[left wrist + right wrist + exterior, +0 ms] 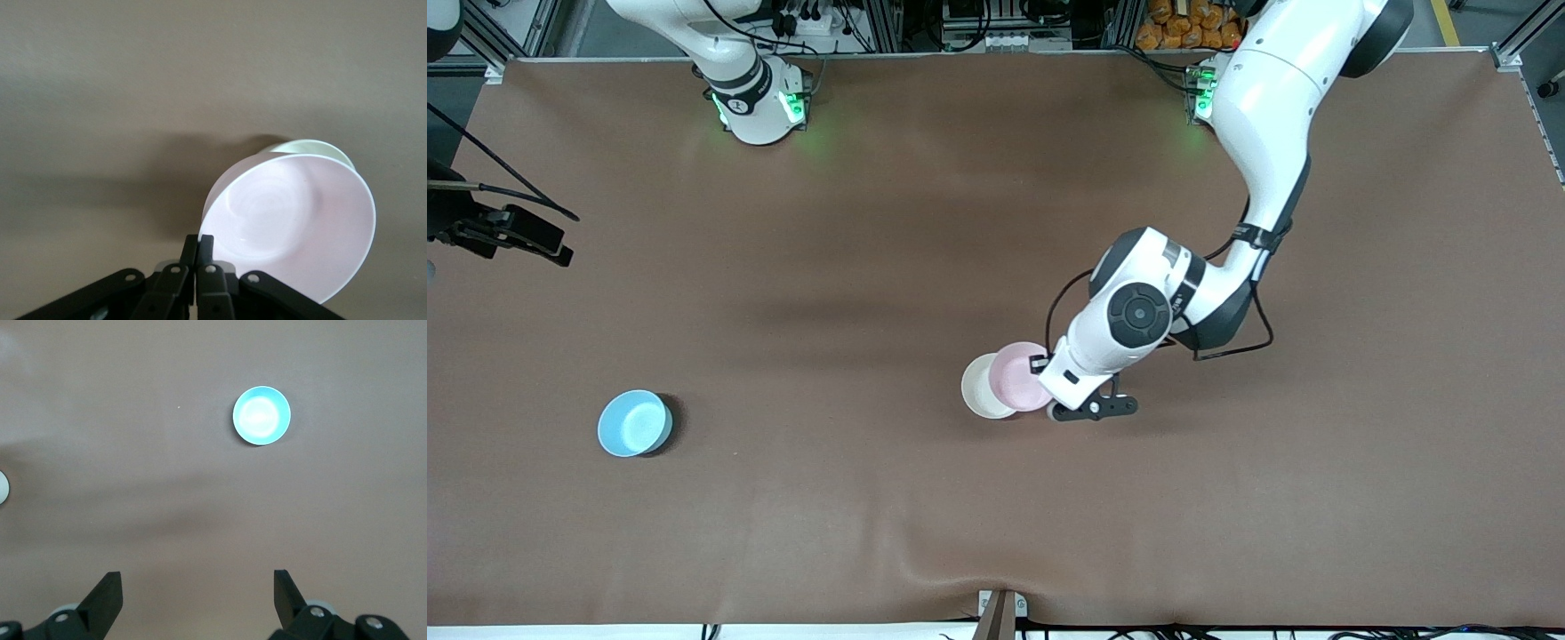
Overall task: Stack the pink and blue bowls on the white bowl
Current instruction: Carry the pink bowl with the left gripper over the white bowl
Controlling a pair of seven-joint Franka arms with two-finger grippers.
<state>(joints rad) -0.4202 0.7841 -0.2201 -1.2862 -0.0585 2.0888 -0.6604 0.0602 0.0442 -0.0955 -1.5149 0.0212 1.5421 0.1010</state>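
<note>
Left gripper (198, 267), clamped on the pink bowl (1017, 376)'s rim, holds it above the white bowl (980, 388), unreleased; the blue bowl (633, 423) waits untouched at nine o'clock, where the right gripper (197, 597) hovers, fingers apart.

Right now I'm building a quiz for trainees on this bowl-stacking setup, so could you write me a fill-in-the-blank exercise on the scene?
1. The left hand is shut on the rim of the ____ bowl.
2. That held bowl hangs tilted partly over the ____ bowl.
3. The blue bowl sits alone on the table, toward the ____ arm's end.
4. The right hand, high above the table, has its fingers ____.

Missing words: pink; white; right; open.
</note>
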